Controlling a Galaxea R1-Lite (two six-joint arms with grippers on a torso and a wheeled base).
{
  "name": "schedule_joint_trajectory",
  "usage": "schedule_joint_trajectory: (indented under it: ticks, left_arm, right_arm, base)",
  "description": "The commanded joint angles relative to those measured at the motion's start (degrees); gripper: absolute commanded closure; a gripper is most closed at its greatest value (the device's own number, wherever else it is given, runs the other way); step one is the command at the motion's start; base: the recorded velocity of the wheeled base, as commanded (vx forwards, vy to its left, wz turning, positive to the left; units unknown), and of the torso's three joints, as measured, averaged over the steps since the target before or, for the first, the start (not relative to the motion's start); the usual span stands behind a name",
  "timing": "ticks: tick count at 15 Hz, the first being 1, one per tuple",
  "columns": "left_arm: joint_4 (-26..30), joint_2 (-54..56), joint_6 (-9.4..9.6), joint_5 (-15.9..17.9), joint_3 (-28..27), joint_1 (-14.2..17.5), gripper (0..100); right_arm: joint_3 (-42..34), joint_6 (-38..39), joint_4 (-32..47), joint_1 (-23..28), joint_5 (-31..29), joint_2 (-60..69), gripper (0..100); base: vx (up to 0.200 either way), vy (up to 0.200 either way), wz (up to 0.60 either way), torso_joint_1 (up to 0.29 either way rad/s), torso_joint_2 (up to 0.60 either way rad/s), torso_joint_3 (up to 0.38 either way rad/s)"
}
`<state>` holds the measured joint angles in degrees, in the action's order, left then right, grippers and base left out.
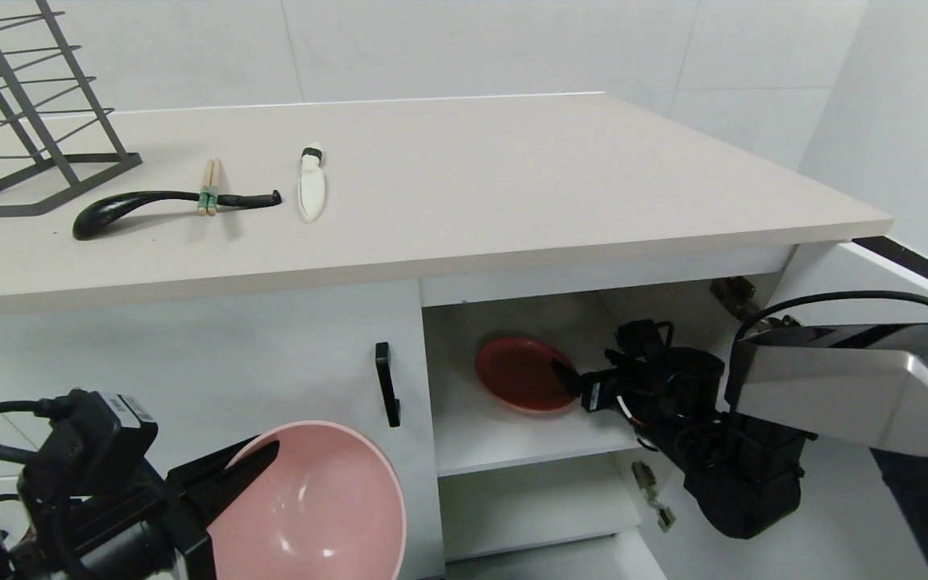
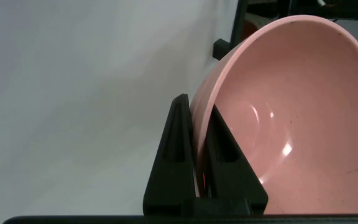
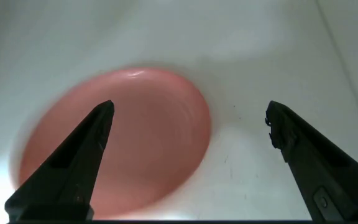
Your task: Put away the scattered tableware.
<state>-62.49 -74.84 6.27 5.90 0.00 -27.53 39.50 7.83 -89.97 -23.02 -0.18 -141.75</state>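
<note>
A pink bowl (image 1: 319,499) hangs low in front of the closed cabinet door, its rim (image 2: 199,124) pinched by my left gripper (image 1: 250,467), which is shut on it. Inside the open cabinet a red plate (image 1: 522,374) lies flat on the upper shelf (image 1: 512,439). My right gripper (image 1: 565,377) is open at the plate's near right edge, fingers (image 3: 73,158) spread wide above the plate (image 3: 135,143) with nothing held. On the counter lie a black ladle (image 1: 158,205), a pair of chopsticks (image 1: 209,187) across its handle, and a white spoon (image 1: 312,185).
A dark wire dish rack (image 1: 21,105) stands at the counter's back left. The left cabinet door with a black handle (image 1: 385,395) is closed. The right door (image 1: 899,274) is swung open beside my right arm. A lower shelf (image 1: 536,503) sits beneath the plate's shelf.
</note>
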Motion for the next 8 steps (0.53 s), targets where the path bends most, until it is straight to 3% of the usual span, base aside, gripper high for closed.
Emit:
schedule_joint_trajectory:
  ticks: [1, 2, 3, 4, 6, 8]
  left_arm:
    - [0.0, -0.13, 0.06, -0.01, 0.0, -1.21, 100]
    - [0.0, -0.13, 0.77, -0.01, 0.0, -1.57, 100]
    - [-0.09, -0.22, 3.14, -0.01, 0.0, -1.65, 100]
    - [-0.26, -0.66, 7.18, -0.1, 0.0, -1.83, 100]
    - [-0.97, -1.89, 7.97, -0.1, -0.53, -4.82, 100]
    - [-0.97, -4.09, 8.76, -0.1, -2.46, -5.26, 100]
  right_arm:
    - [-14.62, -0.09, -0.03, -6.6, -0.26, 14.57, 0]
    - [-18.32, -0.09, -0.03, -8.19, -0.52, 17.91, 0]
    - [-22.01, -0.09, -0.03, -9.24, -0.61, 21.08, 0]
    - [-25.79, -0.09, -0.03, -9.77, -0.61, 24.77, 0]
    - [-30.53, -0.09, -0.03, -9.86, -0.61, 30.31, 0]
    - [-32.55, -0.09, -0.03, -9.86, -0.61, 33.03, 0]
  base:
    - [0.0, 0.0, 0.0, 0.0, 0.0, 0.0]
    - [0.0, 0.0, 0.0, 0.0, 0.0, 0.0]
    - [0.0, 0.0, 0.0, 0.0, 0.0, 0.0]
    - [0.0, 0.0, 0.0, 0.0, 0.0, 0.0]
    - [0.0, 0.0, 0.0, 0.0, 0.0, 0.0]
    - [0.0, 0.0, 0.0, 0.0, 0.0, 0.0]
